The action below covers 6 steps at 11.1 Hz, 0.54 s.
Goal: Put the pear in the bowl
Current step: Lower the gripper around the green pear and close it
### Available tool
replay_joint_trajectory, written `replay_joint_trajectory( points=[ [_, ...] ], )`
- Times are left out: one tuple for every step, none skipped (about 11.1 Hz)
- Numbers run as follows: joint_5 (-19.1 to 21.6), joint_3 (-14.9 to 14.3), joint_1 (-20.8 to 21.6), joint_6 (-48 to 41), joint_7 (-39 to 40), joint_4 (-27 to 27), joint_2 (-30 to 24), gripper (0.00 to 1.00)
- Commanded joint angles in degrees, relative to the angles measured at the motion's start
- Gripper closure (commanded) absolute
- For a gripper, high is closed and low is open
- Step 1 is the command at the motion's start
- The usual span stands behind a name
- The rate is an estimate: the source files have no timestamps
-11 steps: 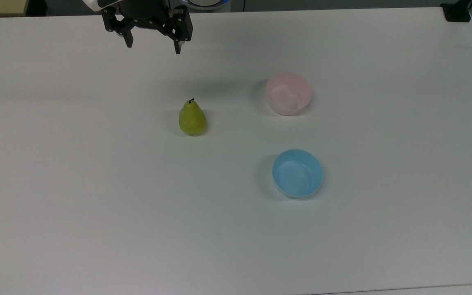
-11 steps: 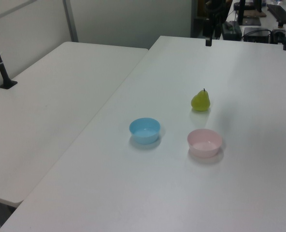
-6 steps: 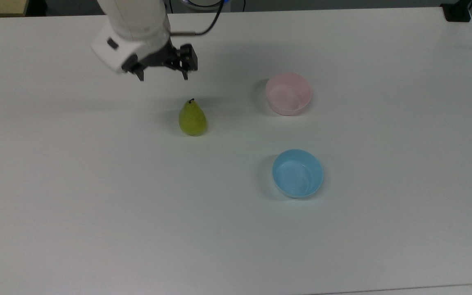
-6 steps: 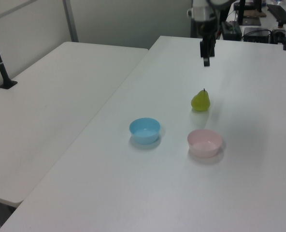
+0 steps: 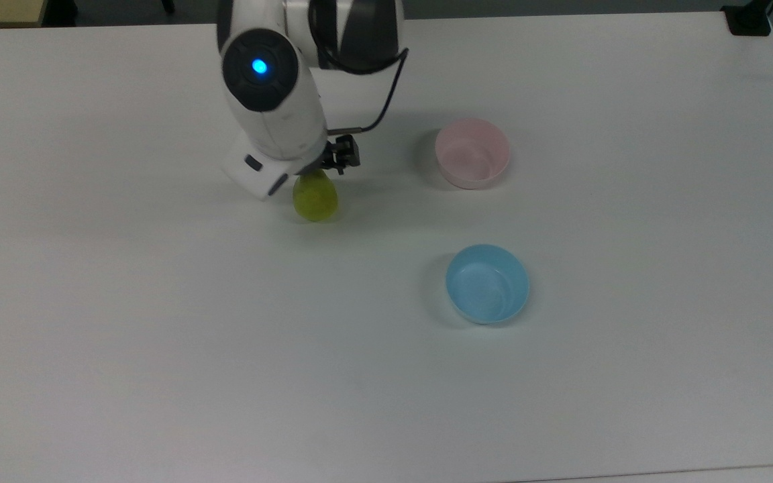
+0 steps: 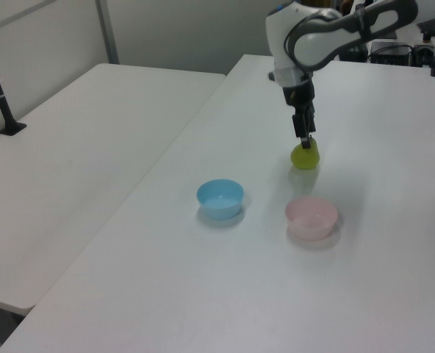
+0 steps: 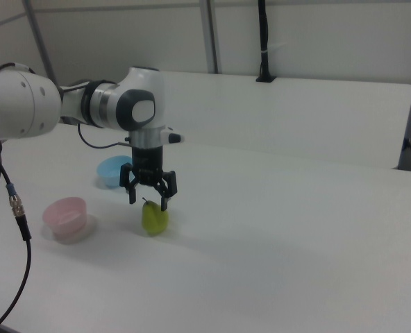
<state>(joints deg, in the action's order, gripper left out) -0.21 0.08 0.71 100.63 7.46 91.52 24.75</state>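
— What do you have in front of you, biggest first?

— I see the white worktop (image 5: 158, 335) carrying everything. Above it hangs the white arm (image 7: 115, 104), a blue light glowing on its joint in the top view. The end effector (image 7: 148, 200) points straight down over the pear (image 7: 154, 218), its two black fingers (image 7: 164, 198) spread apart, one on each side of the stem, gripping nothing. In the right view the fingertips sit level with the pear's top.

— And the bowls?

— The bowl (image 5: 472, 153) I care about is pale pink, round, plain-sided and has nothing in it. It stands well apart from the pear, toward the top view's right. The light blue bowl (image 5: 487, 283) of like size sits nearer the top view's bottom edge, apart from the pink one.

— Describe the pear for me.

— It's small, yellow-green, standing upright on its wide base on the worktop, tapering to a narrow neck. In the right view I can make out a short dark stem between the fingers. It's narrower than either bowl. In the left view (image 6: 305, 155) its rounded lower body shows beneath the end effector (image 6: 304, 140), and its neck beside a fingertip.
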Motion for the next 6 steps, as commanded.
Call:
replay_joint_trajectory(
  points=[
    [-1.54, -0.61, 2.36, 3.78, -2.35, 1.12, 2.58, 0.00],
    [-3.37, -0.61, 2.80, 3.78, -2.44, 1.12, 2.94, 0.04],
    [-3.83, -0.61, 3.07, 3.78, -2.45, 1.12, 3.29, 0.13],
    [-4.44, -0.61, 3.07, 3.78, -2.45, 1.03, 3.29, 0.48],
    [-5.06, -0.61, 3.16, 3.70, -2.45, 1.03, 3.20, 0.73],
    [-5.06, -0.69, 3.16, 3.43, -2.45, 0.94, 3.03, 0.80]
  ],
)
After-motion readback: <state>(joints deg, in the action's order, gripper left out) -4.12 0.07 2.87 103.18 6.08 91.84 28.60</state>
